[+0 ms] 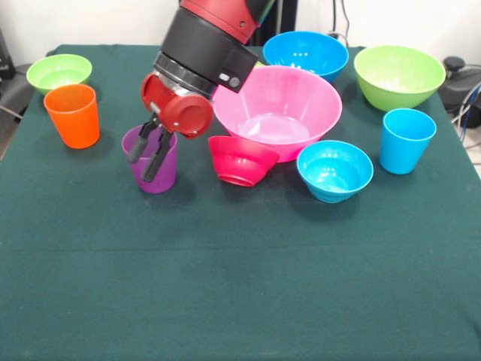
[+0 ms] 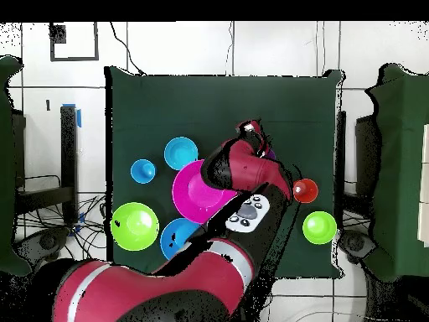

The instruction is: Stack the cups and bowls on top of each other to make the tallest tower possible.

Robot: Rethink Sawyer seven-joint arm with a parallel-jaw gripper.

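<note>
A lab: a green-clothed table (image 1: pixel 240 301) on a white tiled floor (image 2: pixel 276 46), with loose cables (image 2: pixel 50 222) alongside.

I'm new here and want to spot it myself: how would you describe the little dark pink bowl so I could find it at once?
Start at the very large pink bowl in the middle of the green table. Leaning against its front rim is the small red bowl, between the purple cup and a light blue bowl. It is the only bowl tipped on its side; the others stand upright.

Three cups (image 1: pixel 72 114), six bowls (image 1: pixel 279 110), all unstacked.
</note>
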